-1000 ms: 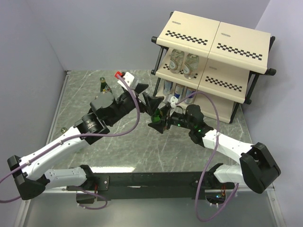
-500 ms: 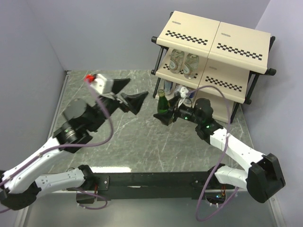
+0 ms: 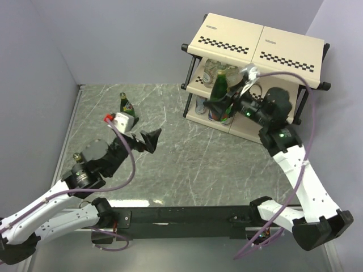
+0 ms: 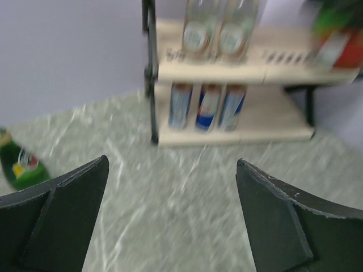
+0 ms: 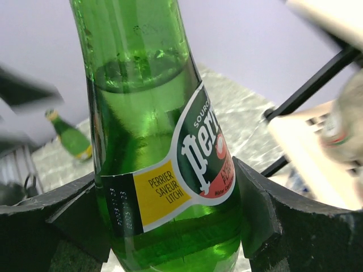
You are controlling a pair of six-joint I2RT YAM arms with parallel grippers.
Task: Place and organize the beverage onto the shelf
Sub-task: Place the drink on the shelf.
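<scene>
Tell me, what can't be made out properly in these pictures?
- Held green bottle: right wrist view cuts off its cap and base.
- Clear bottles: left wrist view crops their tops; overhead, the shelf's top board partly covers them.
- Cans: blurred in the left wrist view, print unreadable; overhead, mostly hidden by the held bottle.
- Green bottle on the table: tiny overhead; blurred and cut by the left edge in the left wrist view.

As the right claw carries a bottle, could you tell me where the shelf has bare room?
Bare: the top board, and the bottom board beside the cans. Crowded: the middle board's left end, with two clear bottles.
</scene>
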